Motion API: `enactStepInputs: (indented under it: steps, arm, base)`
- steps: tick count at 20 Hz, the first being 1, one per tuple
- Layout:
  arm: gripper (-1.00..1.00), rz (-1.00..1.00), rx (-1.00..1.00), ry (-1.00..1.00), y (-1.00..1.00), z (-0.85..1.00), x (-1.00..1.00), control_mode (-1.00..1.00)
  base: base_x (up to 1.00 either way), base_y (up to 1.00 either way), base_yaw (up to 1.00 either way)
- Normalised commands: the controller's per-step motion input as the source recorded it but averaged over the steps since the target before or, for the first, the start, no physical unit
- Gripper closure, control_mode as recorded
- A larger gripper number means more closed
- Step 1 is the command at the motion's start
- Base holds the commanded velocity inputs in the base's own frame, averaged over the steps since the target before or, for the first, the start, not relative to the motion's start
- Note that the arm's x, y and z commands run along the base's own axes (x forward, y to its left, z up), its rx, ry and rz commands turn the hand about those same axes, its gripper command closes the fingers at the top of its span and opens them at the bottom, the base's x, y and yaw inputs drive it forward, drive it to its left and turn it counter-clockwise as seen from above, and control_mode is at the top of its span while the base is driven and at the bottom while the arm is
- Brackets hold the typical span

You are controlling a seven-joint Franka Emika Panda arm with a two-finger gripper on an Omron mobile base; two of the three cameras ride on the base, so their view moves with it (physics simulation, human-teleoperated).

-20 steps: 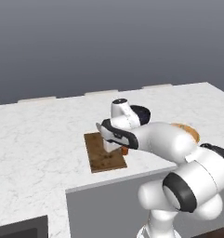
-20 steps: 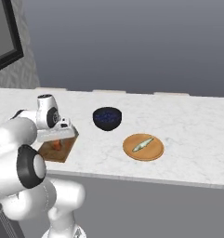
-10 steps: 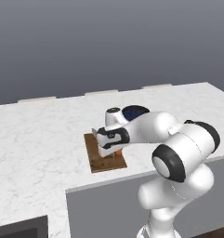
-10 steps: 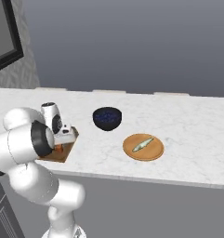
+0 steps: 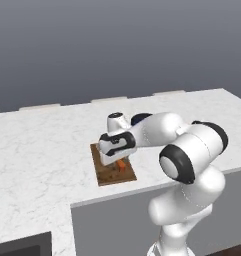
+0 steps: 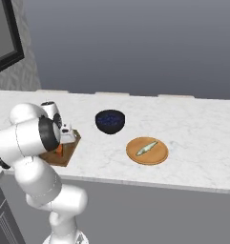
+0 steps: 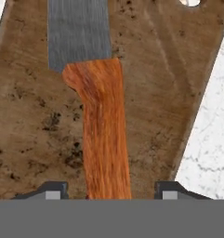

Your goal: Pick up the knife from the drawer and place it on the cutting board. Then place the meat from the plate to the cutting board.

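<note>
The knife lies flat on the dark-brown cutting board, with its orange-brown handle running toward my hand and its silver blade pointing away. My gripper hovers just above the handle's end. It is open, and the fingertips stand clear of the handle on both sides. From the left base, the gripper hangs low over the cutting board, with the knife's handle peeking out beneath it. The meat rests on the orange plate to the right. The drawer is out of view.
A dark blue-speckled bowl stands on the white marble counter between the board and the plate. The counter's front edge runs close to the board. A dark appliance front sits low on the left.
The arm has folded further over the board and the hand has sunk lower onto it. The knife now lies on the wood. Plate, fish and bowl have not moved.
</note>
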Motion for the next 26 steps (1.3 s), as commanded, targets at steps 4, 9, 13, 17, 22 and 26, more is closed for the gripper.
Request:
enactStepInputs:
  steps: [4, 9, 13, 17, 22, 26]
  arm:
    - [-1.0, -0.12, 0.06, -0.17, -0.22, 0.62, -0.23, -1.0]
    - [-1.0, -0.24, 0.14, -0.2, -0.95, 0.85, -0.79, -1.0]
    - [-1.0, -0.3, 0.07, -0.07, -1.0, 0.85, -0.62, -1.0]
    - [-1.0, -0.32, 0.01, -0.01, -1.0, 0.67, -0.38, -1.0]
    - [-1.0, -0.39, 0.0, 0.01, -1.0, 0.44, -0.06, -1.0]
    - [-1.0, -0.4, 0.0, 0.02, -1.0, 0.07, 0.18, -1.0]
  base:
    - [0.0, 0.0, 0.0]
    - [0.0, 0.0, 0.0]
    - [0.0, 0.0, 0.0]
    - [0.0, 0.0, 0.0]
    - [0.0, 0.0, 0.0]
    - [0.0, 0.0, 0.0]
